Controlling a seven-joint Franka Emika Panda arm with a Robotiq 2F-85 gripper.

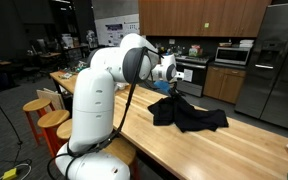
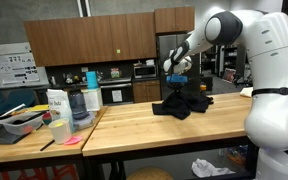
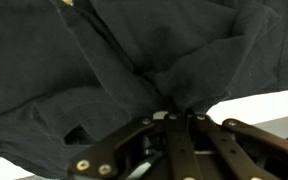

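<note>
We see hand (image 3: 174,112) clamped on a fold of cloth (image 3: 104,60), rest heaped on desk (image 1: 224,150). Risk, we judge: thin pinch, so fold may slip free under cloth's own weight

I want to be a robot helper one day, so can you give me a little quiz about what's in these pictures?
1. True or false: the fingers are shut on a pinch of the cloth.
2. Pick one. What does the cloth lie on? A) a wooden table B) the floor C) a sink
3. In one word: what colour is the cloth?

Key: 1 true. 2 A. 3 black.
</note>
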